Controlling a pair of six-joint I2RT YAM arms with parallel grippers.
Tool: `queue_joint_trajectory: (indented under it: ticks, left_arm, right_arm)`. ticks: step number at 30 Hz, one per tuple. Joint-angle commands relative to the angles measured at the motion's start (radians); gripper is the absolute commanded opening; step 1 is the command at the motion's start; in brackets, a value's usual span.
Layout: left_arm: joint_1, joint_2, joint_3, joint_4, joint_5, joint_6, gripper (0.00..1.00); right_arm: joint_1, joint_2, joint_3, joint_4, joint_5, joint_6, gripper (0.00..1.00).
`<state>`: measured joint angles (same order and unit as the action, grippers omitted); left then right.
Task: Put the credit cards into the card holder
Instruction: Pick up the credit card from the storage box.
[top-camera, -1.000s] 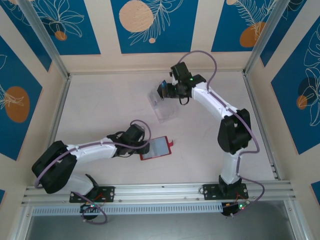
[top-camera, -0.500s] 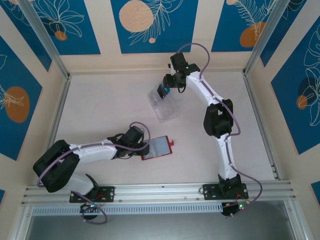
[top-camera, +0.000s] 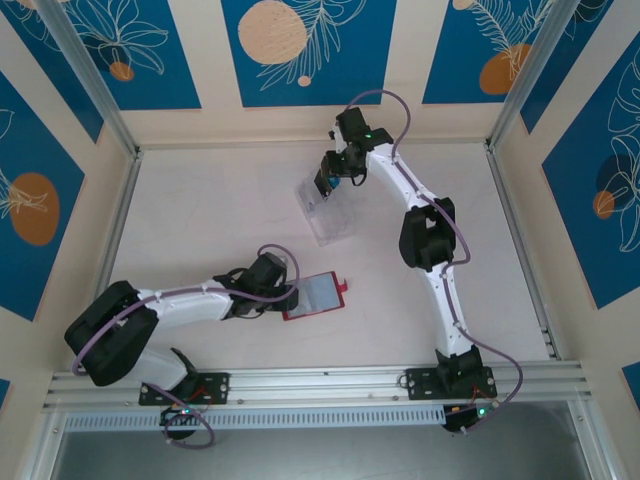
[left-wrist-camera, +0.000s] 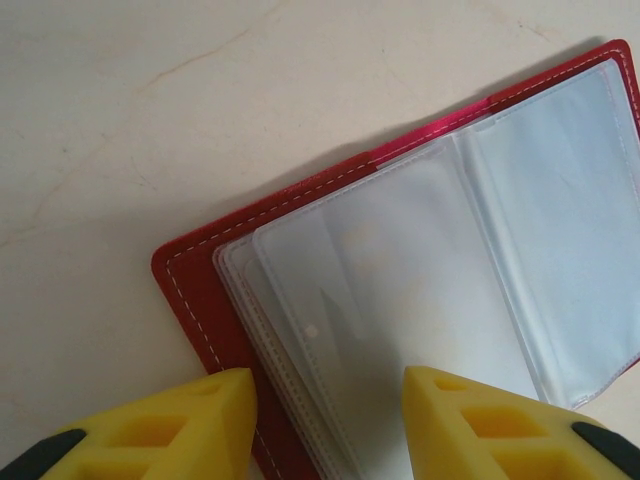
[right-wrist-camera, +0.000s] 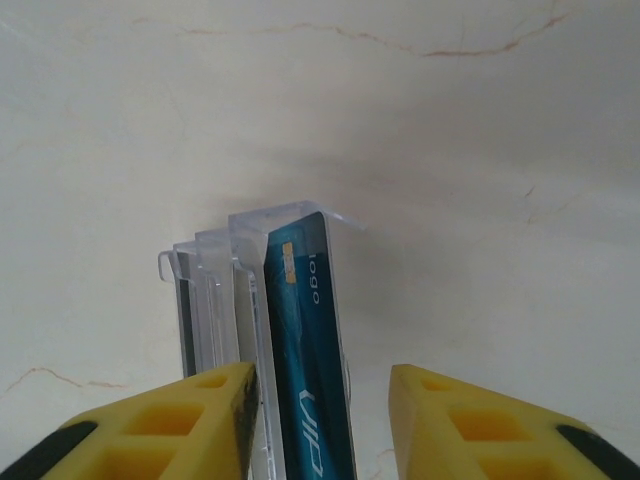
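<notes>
As right end effector straddles blue card, gaps flank its edges.

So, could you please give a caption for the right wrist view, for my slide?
Right hand, fingers apart on either side of a blue card standing in the clear slotted rack.

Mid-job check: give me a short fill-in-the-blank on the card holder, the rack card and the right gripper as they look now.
1. The open card holder has a ___ cover.
2. The card standing in the clear rack is ___.
3. The right gripper straddles that card with its jaws ___, not clamped on it.
Missing words: red; blue; open.
</notes>
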<state>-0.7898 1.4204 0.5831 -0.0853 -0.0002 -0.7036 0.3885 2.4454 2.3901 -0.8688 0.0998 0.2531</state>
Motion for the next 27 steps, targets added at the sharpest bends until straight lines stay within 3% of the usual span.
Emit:
queue_joint_trajectory:
  ticks: [1,17,27]
  left_arm:
    - [0.005,0.007,-0.029,-0.015,0.029,-0.018,0.43]
    - [0.006,0.015,-0.040,0.003,0.032,-0.025,0.43]
    - [0.004,0.020,-0.042,0.006,0.034,-0.028,0.43]
  right_arm:
    - [0.003,-0.006,0.026,-0.022,-0.034,-0.020,0.37]
    - [0.061,-0.028,0.007,-0.020,0.122,-0.072,0.34]
    - [0.065,-0.029,0.021,-0.021,0.144,-0.079,0.31]
